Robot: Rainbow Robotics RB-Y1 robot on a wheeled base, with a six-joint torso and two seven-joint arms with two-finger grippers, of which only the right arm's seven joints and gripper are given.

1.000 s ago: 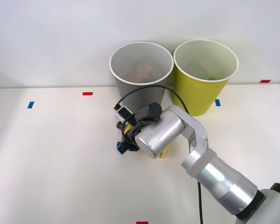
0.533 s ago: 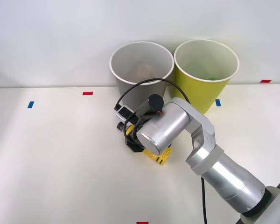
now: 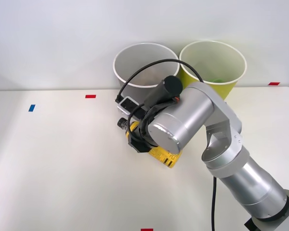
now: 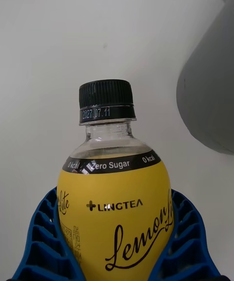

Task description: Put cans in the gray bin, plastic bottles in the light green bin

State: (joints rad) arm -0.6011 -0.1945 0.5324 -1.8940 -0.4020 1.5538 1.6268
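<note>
While the gripper point(image 4: 117, 242) clasps the yellow bottle point(image 4: 114, 198) above the table point(image 3: 53, 163), the gray bin point(image 3: 145, 65) stands just behind it, the light green bin point(image 3: 213, 65) beside that, touching.

Two bins stand at the table's far edge: one gray bin point(image 3: 135, 65) and one light green bin point(image 3: 216, 65), side by side. One plastic bottle point(image 4: 114, 198) is there, yellow with a black cap, clamped between the two blue ribbed fingers point(image 4: 41, 242) of the single right gripper point(image 4: 114, 256). On the white table point(image 3: 53, 163), four small tape marks show: two red point(image 3: 90, 96) and one blue point(image 3: 32, 108) along the far edge, one red at the near edge.
</note>
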